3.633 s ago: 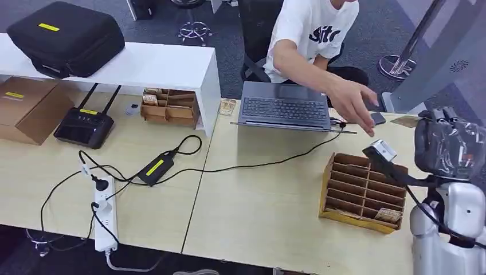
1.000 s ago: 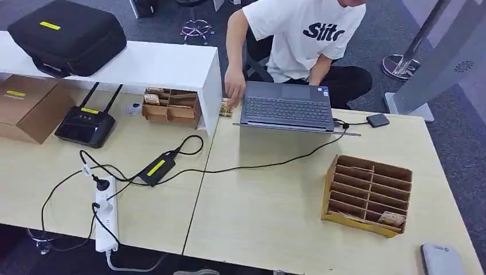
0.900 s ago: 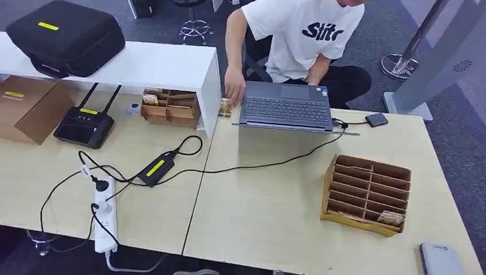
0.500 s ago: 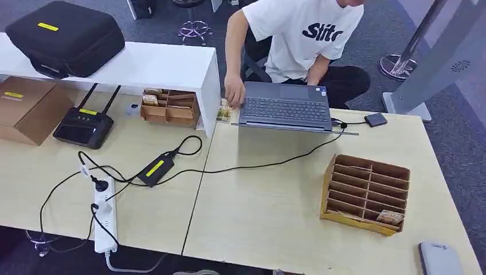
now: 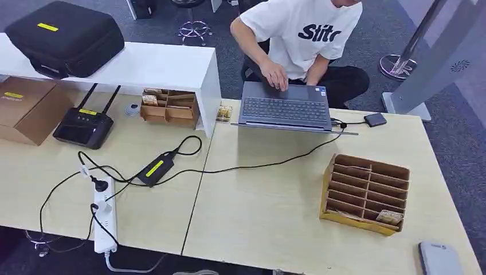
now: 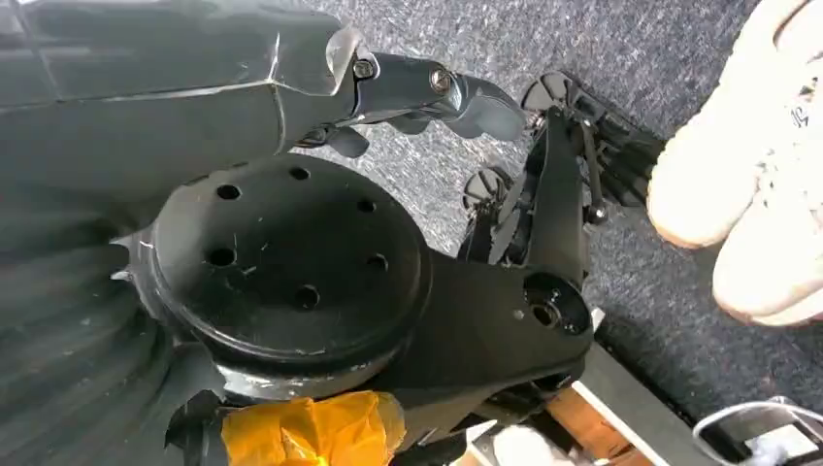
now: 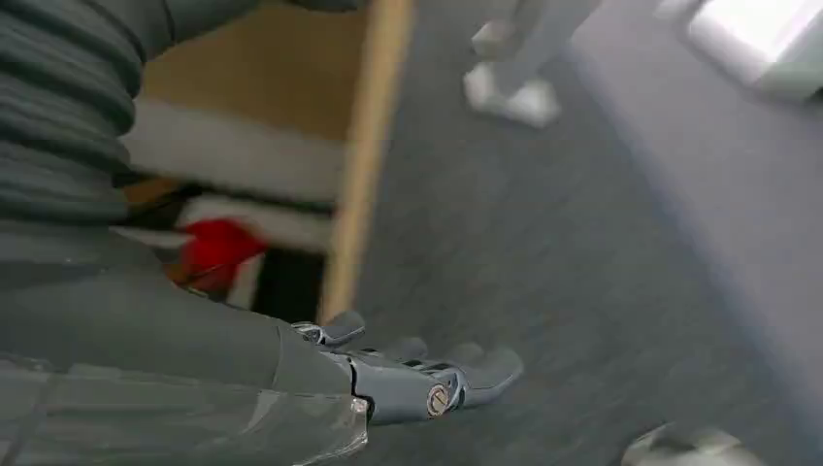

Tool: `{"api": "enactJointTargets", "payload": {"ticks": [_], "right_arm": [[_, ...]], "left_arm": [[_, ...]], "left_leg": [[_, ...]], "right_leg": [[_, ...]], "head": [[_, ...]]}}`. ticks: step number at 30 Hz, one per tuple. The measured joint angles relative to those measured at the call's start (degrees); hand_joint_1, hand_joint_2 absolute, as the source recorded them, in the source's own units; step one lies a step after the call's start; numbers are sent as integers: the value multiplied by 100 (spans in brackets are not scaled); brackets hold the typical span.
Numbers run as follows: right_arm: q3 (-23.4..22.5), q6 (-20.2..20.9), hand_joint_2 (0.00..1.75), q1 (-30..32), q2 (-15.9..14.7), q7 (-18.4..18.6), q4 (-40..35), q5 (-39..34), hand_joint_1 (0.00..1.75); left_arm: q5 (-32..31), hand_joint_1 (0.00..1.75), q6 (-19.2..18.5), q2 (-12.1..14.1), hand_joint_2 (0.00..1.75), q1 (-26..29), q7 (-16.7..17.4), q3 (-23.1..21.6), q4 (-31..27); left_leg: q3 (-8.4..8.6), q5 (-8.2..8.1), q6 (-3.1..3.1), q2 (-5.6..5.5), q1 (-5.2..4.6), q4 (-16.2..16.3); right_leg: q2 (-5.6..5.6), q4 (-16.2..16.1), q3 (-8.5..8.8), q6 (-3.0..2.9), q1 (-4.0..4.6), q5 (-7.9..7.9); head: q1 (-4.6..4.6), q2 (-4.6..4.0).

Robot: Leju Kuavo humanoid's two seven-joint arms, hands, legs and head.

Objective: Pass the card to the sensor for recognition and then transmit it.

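Note:
A small black sensor (image 5: 376, 119) lies on the table to the right of the grey laptop (image 5: 285, 109), wired to it. A wooden slotted organiser (image 5: 365, 193) stands on the right side of the table, with a card (image 5: 391, 217) in its lower right slot. More cards (image 5: 224, 112) sit just left of the laptop. My right hand (image 7: 417, 374) hangs beside the table over grey carpet, fingers stretched out and holding nothing. My left hand (image 6: 427, 92) also hangs low with nothing in it. A grey part of my right arm (image 5: 438, 259) shows at the table's front right corner.
A person in a white T-shirt (image 5: 306, 34) sits behind the laptop with a hand on it. On the left lie a power strip (image 5: 105, 215), cables, a black router (image 5: 86, 125), a cardboard box (image 5: 28, 107) and a white shelf (image 5: 143, 66). White shoes (image 6: 757, 194) stand near my left hand.
My right hand, raised by the organiser 3.6 s ago, has dropped below the table. The person's hand left the cards beside the laptop and moved onto the laptop.

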Motion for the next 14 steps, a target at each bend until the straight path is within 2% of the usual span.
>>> {"api": "enactJointTargets", "payload": {"ticks": [1, 5, 6, 10, 14], "right_arm": [[22, -143, 175, 21, 90, 121, 85, 97, 0], [74, -269, 175, 55, 309, 241, 280, 169, 0], [85, -386, 175, 53, 324, 360, 304, 206, 0], [295, -1270, 175, 37, 496, 1102, 512, 756, 0], [647, -1496, 175, 10, 763, 1297, 684, 1163, 0]], "left_arm": [[0, 0, -9, 9, 175, -1, 13, 0, 0], [0, 0, -33, 48, 175, 1, 26, 0, 0], [0, 0, -35, 55, 175, 1, 26, 0, 0], [0, 0, -24, 68, 175, 0, 55, 0, 0], [0, 0, 22, 70, 175, -3, 98, 0, 0]], "left_leg": [[0, 0, 0, 0, 0, 0], [2, 0, -1, 0, -1, -2], [2, 0, -1, 0, -1, -2], [1, 0, -1, 1, -1, -2], [5, 1, -1, 2, -1, -2]], "right_leg": [[0, 1, 0, -1, 0, -1], [0, 3, 0, -6, -2, -4], [0, 3, 1, -6, -1, -4], [0, 2, 3, -6, -1, -4], [0, 3, 3, -7, -2, -4]], "head": [[-2, 0], [-4, 0], [-2, 0], [0, 0], [-9, 0]]}}
